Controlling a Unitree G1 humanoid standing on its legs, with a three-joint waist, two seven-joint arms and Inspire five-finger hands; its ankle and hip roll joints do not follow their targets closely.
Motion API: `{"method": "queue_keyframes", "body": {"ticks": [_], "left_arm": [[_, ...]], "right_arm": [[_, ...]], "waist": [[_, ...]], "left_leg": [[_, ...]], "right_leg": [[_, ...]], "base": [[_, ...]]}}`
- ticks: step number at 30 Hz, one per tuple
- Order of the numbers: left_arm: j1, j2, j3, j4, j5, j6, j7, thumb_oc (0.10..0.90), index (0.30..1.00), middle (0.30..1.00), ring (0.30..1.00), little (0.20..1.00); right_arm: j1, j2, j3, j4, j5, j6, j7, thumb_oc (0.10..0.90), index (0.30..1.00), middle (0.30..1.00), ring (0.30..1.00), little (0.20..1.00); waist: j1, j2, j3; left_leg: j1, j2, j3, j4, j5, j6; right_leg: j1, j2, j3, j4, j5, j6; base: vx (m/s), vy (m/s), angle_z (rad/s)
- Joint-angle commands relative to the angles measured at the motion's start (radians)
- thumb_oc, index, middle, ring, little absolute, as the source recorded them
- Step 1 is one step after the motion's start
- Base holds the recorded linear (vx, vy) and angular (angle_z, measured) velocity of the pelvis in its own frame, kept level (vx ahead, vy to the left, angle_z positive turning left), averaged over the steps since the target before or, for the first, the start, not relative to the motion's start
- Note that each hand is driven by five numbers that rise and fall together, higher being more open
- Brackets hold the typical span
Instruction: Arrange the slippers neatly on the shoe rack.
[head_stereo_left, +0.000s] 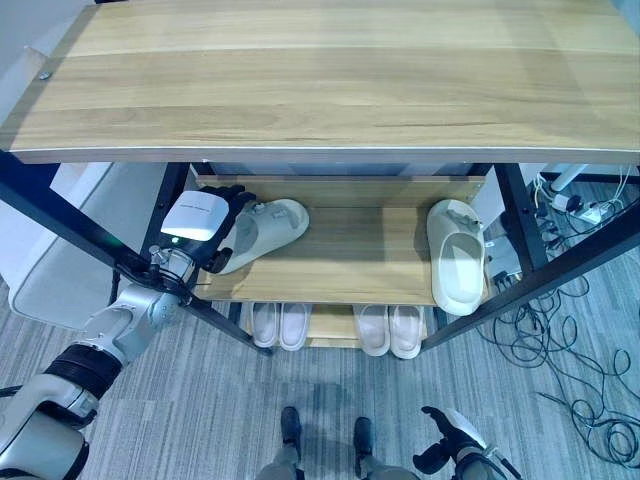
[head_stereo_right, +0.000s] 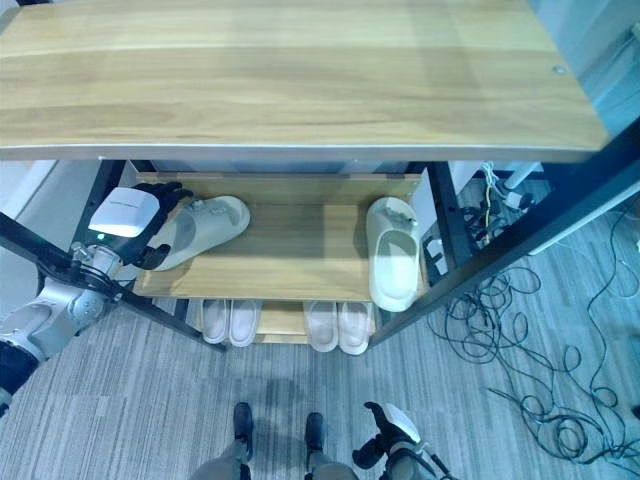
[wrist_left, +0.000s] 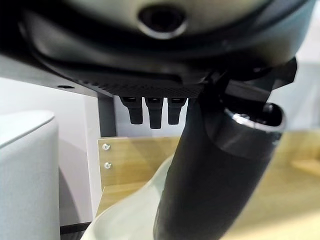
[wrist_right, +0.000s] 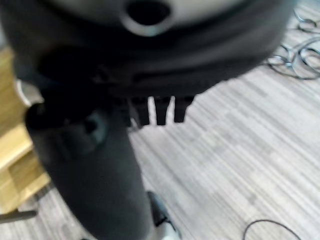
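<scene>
On the rack's middle shelf (head_stereo_left: 360, 255) a cream slipper (head_stereo_left: 272, 228) lies at an angle at the left end. My left hand (head_stereo_left: 198, 222) is at its heel, fingers spread and thumb over the near side. In the left wrist view the thumb (wrist_left: 210, 175) lies across that slipper (wrist_left: 127, 212). A second cream slipper (head_stereo_left: 456, 262) lies at the shelf's right end, lengthwise front to back, free of any hand. My right hand (head_stereo_left: 446, 448) hangs low over the floor in front of the rack, fingers relaxed and holding nothing.
The wide wooden top shelf (head_stereo_left: 320, 80) overhangs the middle one. Two pairs of pale slippers (head_stereo_left: 280, 325) (head_stereo_left: 390, 330) sit on the bottom shelf. Black frame legs (head_stereo_left: 80, 235) cross at both sides. Cables (head_stereo_left: 560, 350) sprawl on the floor at the right; a grey seat (head_stereo_left: 60, 270) stands at the left.
</scene>
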Motion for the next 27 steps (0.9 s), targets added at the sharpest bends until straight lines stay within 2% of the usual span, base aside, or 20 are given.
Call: {"method": "queue_keyframes", "body": {"ticks": [1,18,27], "left_arm": [[-0.227,0.043,0.062,0.048,0.046,0.010,0.060,0.800,0.900,0.900,0.900,0.900],[-0.382,-0.007,-0.070,0.171,0.059,0.037,0.062,0.800,0.900,0.900,0.900,0.900],[-0.401,-0.036,-0.072,0.174,0.045,0.037,0.067,0.800,0.900,0.900,0.900,0.900]], "right_arm": [[0.017,-0.054,0.033,-0.062,0.034,-0.034,-0.029,0.800,0.900,0.900,0.900,0.900],[-0.015,-0.065,0.045,-0.074,0.058,-0.042,-0.042,0.800,0.900,0.900,0.900,0.900],[-0.026,-0.066,0.051,-0.086,0.065,-0.044,-0.048,0.800,0.900,0.900,0.900,0.900]], "waist": [[-0.029,-0.033,-0.035],[-0.044,-0.045,0.017],[-0.044,-0.052,0.041]], "left_leg": [[0.032,-0.075,0.020,0.002,-0.108,0.016],[-0.031,-0.073,0.015,0.002,-0.086,0.021],[-0.051,-0.075,0.017,0.002,-0.080,0.022]], "right_leg": [[-0.085,-0.089,0.076,0.008,0.051,0.134],[-0.154,-0.095,0.076,0.018,0.071,0.136],[-0.179,-0.096,0.081,0.021,0.077,0.136]], "base": [[0.00,0.000,0.00],[0.00,0.001,0.00],[0.00,0.005,-0.02]]}}
